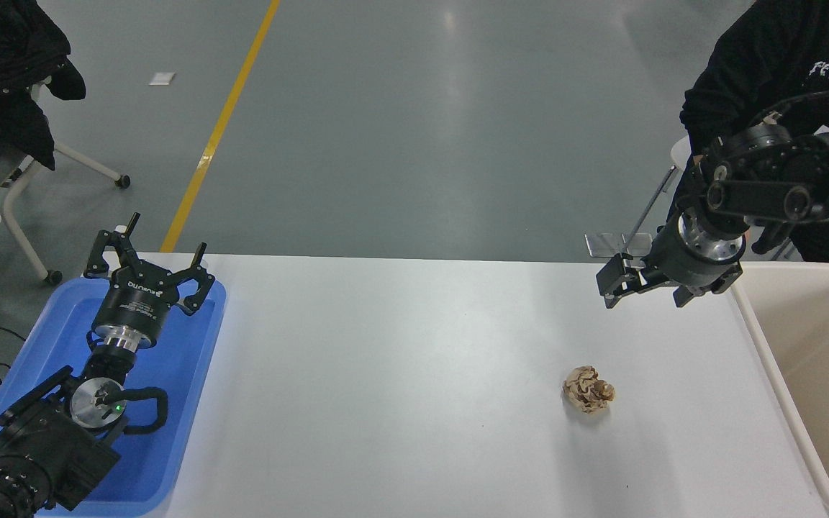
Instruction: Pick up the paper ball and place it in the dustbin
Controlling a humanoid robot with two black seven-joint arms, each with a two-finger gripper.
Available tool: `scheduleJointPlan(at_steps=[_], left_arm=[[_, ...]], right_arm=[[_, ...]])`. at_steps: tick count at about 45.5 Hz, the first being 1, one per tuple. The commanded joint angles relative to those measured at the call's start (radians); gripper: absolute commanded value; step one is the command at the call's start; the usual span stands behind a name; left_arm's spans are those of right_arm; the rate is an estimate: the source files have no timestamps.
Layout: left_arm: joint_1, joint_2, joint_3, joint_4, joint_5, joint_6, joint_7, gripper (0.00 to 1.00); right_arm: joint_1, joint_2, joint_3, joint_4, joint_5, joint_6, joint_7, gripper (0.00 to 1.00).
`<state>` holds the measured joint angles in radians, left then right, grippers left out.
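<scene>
Paper ball lying right of table centre, untouched. Dustbin at right edge. Right gripper raised near far right corner, open. Left gripper open over blue tray, left edge.

Crinkled paper ball, smooth plastic dustbin

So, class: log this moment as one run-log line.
paper ball: on table, untouched | right hand: open, raised behind ball, beside dustbin | left hand: open, parked over blue tray
</scene>
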<state>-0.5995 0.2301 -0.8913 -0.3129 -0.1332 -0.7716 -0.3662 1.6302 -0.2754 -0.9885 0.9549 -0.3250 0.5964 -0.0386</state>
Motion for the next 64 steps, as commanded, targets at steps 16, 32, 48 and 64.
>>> scheduleJointPlan(at_steps=[16, 32, 48, 64], left_arm=[[0.0, 0.0, 0.0, 0.0, 0.0, 0.0, 0.0, 1.0], [0.0, 0.0, 0.0, 0.0, 0.0, 0.0, 0.0, 1.0], [0.001, 0.0, 0.0, 0.0, 0.0, 0.0, 0.0, 1.0], [0.001, 0.0, 0.0, 0.0, 0.0, 0.0, 0.001, 1.0]], right_arm=[[-0.256, 0.091, 0.036, -0.137, -0.002, -0.148, 0.0, 1.0], [-0.325, 0.096, 0.06, -0.165, 0.0, -0.184, 0.0, 1.0], [-0.401, 0.11, 0.09, -0.212, 0.0, -0.19, 0.0, 1.0], [-0.441, 0.124, 0.096, -0.257, 0.0, -0.21, 0.002, 1.0]])
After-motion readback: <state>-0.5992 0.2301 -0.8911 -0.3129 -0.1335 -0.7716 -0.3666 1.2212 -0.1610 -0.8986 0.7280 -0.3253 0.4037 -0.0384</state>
